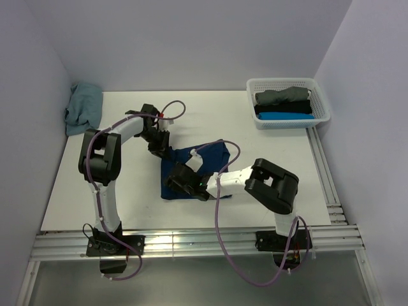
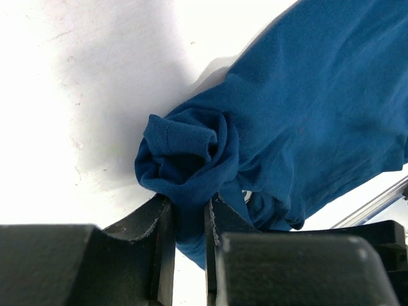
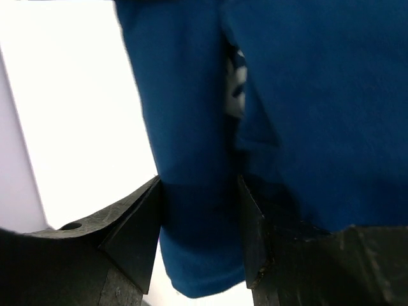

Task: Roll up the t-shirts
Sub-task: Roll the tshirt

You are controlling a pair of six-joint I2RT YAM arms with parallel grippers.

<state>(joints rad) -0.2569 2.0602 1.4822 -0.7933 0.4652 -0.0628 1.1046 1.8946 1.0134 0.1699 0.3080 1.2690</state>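
Navy t-shirt [image 1: 213,156] stretches rightward from both arms. Left end effector [image 2: 189,207] clamps bunched far-left corner; right end effector [image 3: 199,197], jaws wide, straddles near-left fold. Roll probably heads rightward.

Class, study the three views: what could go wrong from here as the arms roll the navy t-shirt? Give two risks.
1. The left gripper pinches only a small bunched corner of the navy t-shirt. Pulling on it may uncoil that bunch or let it slip out.
2. The right gripper has its jaws apart around a fold, so that side may lag and the roll may go crooked.
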